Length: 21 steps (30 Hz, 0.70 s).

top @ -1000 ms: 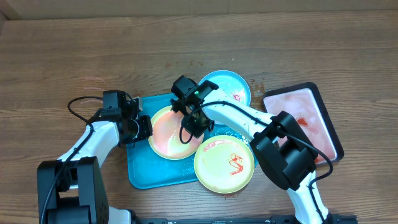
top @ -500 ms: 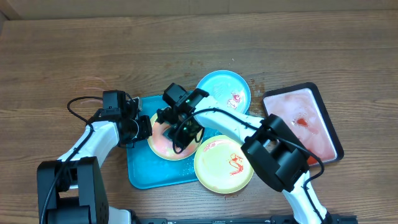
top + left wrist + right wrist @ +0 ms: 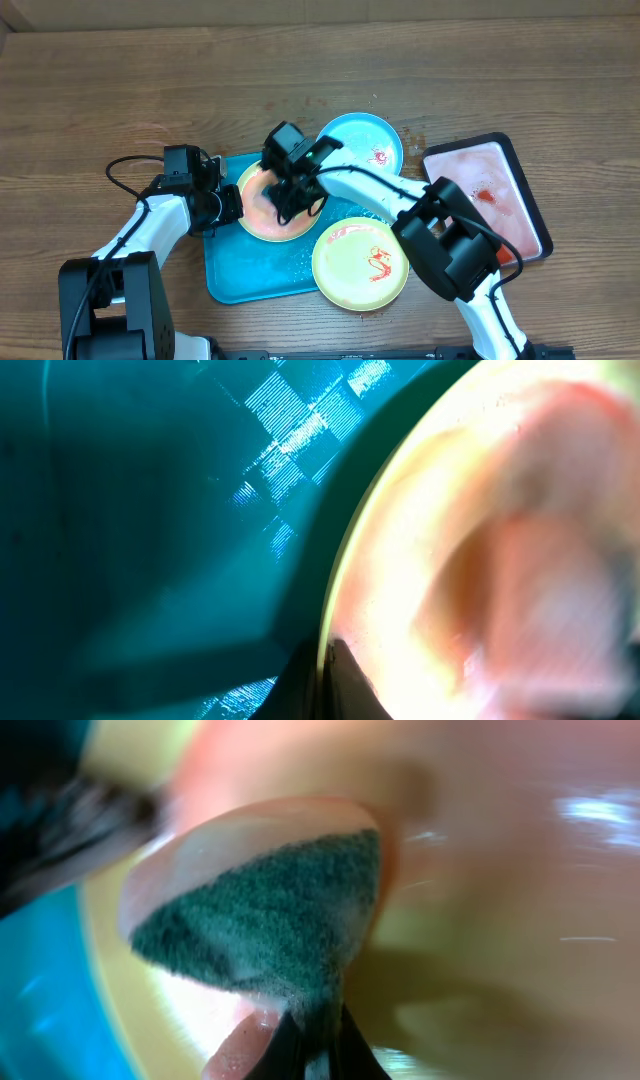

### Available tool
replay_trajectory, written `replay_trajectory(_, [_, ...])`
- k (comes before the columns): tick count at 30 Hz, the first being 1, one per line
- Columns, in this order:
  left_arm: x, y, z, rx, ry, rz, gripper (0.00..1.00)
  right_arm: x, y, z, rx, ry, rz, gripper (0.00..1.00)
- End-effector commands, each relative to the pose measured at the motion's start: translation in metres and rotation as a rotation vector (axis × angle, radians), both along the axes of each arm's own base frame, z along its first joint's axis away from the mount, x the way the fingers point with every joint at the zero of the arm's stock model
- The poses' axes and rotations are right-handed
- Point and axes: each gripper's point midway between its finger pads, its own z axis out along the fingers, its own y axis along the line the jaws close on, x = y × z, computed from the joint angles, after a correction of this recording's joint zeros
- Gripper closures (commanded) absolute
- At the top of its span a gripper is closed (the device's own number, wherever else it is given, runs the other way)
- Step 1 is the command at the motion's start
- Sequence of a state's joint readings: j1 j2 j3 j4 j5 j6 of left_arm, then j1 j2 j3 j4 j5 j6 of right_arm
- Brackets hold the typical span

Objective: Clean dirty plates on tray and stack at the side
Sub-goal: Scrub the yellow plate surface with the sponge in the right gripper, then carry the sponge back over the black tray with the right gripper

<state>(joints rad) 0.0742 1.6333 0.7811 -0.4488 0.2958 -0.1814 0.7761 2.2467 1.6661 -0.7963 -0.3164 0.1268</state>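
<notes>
The tray (image 3: 240, 278) sits on the table (image 3: 100, 80), midway along its near edge.

- **Left jaws:** narrow, pinching the rim of the smeared plate (image 3: 257, 212) on the side facing the table's left edge.
- **Right jaws:** clamped on a green sponge (image 3: 270, 920), which is pressed onto the same plate.

The plate lies directly beneath the right jaws, so scrubbing likely falls to the right arm while the left braces.
</notes>
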Motion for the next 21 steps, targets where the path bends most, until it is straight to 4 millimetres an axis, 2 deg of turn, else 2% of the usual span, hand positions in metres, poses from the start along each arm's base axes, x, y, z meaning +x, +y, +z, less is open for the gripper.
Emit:
replay_trajectory(1, [-0.012, 0.006, -0.013, 0.030, 0.053, 0.015, 0.96, 0.049, -0.063, -0.028, -0.219, -0.108, -0.192, 0.96])
replay_trajectory(7, [-0.010, 0.006, -0.013, 0.028, 0.042, 0.014, 0.96, 0.050, -0.069, -0.028, -0.224, -0.096, -0.180, 0.96])
replay_trajectory(10, [-0.008, 0.006, -0.012, 0.028, 0.035, 0.014, 0.96, 0.046, -0.065, -0.023, -0.217, -0.083, -0.161, 0.96])
replay_trajectory(12, [-0.007, 0.006, -0.012, 0.028, 0.033, 0.015, 0.96, 0.047, -0.057, -0.014, -0.190, -0.077, -0.147, 0.96])
replay_trajectory(15, [-0.006, 0.006, -0.012, 0.029, 0.027, 0.015, 0.96, 0.059, -0.044, 0.018, -0.135, -0.115, -0.149, 0.96])
replay_trajectory(21, [-0.005, 0.006, -0.012, 0.023, 0.030, 0.034, 0.96, 0.083, -0.024, 0.112, -0.016, -0.250, -0.142, 0.96])
